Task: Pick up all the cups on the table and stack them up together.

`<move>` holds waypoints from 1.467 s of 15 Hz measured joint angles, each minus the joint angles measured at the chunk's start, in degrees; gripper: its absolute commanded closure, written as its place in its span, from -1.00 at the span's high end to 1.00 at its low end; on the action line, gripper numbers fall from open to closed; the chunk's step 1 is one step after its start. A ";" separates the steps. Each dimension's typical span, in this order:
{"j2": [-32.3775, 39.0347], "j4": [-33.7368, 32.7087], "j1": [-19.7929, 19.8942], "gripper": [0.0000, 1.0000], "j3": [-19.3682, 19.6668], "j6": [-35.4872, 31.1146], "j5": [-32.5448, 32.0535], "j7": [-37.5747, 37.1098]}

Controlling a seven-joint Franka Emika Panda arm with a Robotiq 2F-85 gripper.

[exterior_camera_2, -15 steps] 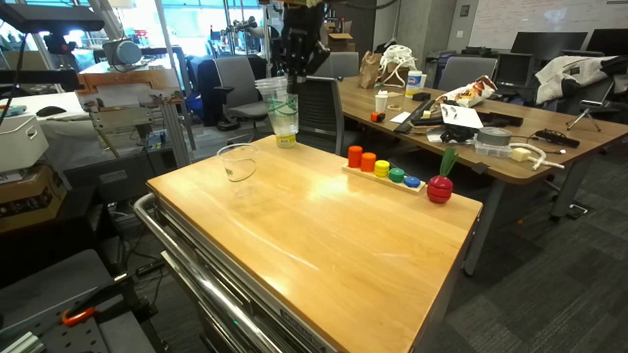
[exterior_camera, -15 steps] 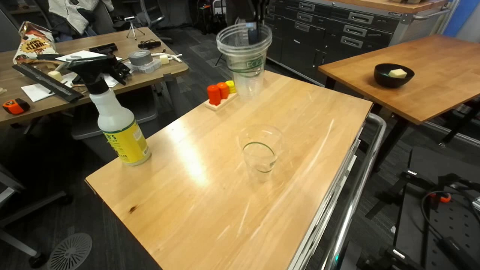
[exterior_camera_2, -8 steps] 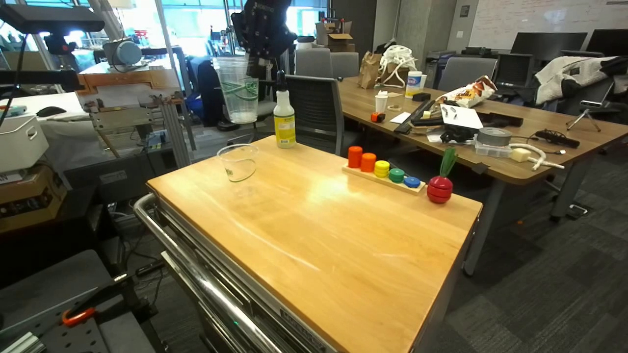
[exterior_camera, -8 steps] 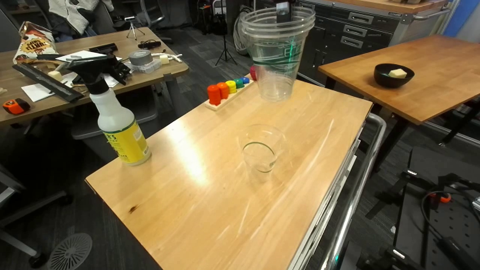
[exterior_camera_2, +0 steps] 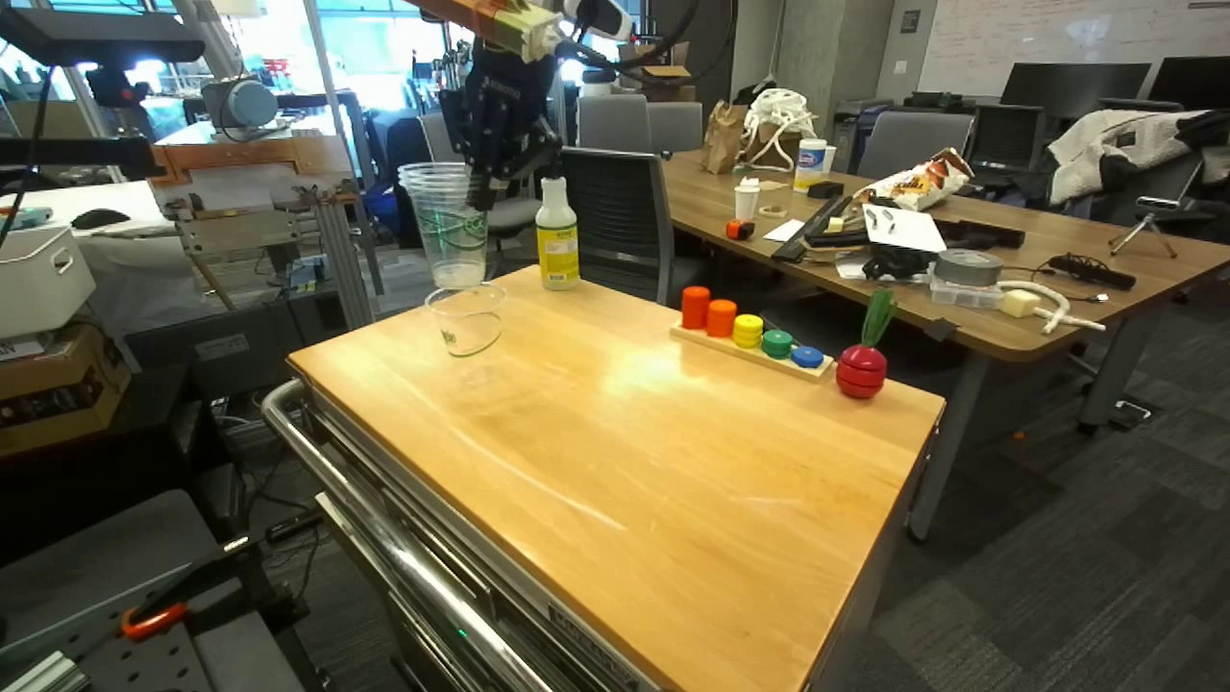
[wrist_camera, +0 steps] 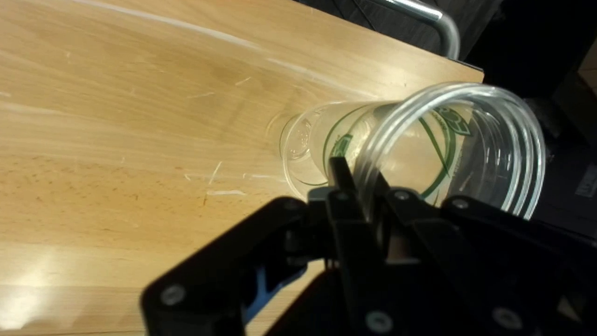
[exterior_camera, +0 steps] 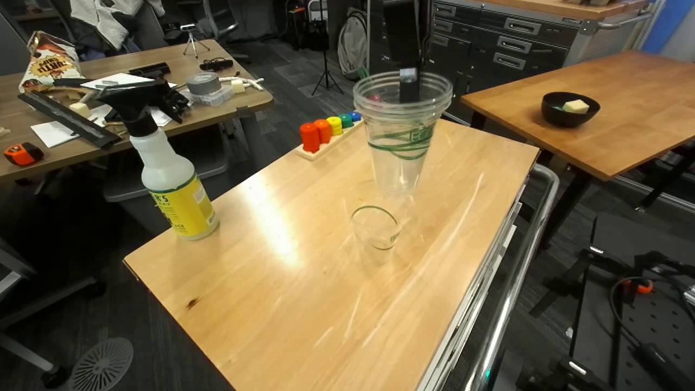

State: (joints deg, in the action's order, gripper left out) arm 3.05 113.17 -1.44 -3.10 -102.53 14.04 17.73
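A nested stack of clear cups (exterior_camera: 399, 144) hangs upright from my gripper (exterior_camera: 410, 89); its several rims show close together. It also shows in an exterior view (exterior_camera_2: 450, 231) and the wrist view (wrist_camera: 443, 154). My gripper (exterior_camera_2: 482, 192) is shut on one side of the stack's rims, one finger inside and one outside; the wrist view shows the fingers (wrist_camera: 359, 175) pinching the wall. A single clear cup (exterior_camera: 376, 231) stands upright on the table (exterior_camera: 304, 309), also seen in an exterior view (exterior_camera_2: 468, 332). The stack's base is close by this cup's rim; I cannot tell if they touch.
A spray bottle (exterior_camera: 184, 201) stands at a table edge, also in an exterior view (exterior_camera_2: 557, 240). Colourful blocks on a wooden base (exterior_camera_2: 750, 336) and a red toy radish (exterior_camera_2: 861, 370) line the same edge. A metal rail (exterior_camera: 516, 293) runs along one side.
The held stack has moved across the table towards the single cup, then come down close to its rim. My gripper keeps its hold. The single cup has not moved.
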 measured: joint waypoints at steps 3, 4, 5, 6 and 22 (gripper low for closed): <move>0.18 2.02 -0.43 -0.96 -0.21 -3.76 0.00 0.12; 0.21 2.42 -0.57 -0.96 -0.25 -4.61 0.00 0.13; 0.21 2.75 -0.68 -0.96 -0.28 -5.23 0.00 0.14; 0.23 3.03 -0.80 -0.96 -0.29 -5.95 0.00 0.15; 3.24 6.01 -1.04 -0.31 -0.58 -10.54 0.00 0.24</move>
State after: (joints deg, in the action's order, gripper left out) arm 6.29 119.18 -2.48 -3.68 -113.07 14.04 17.97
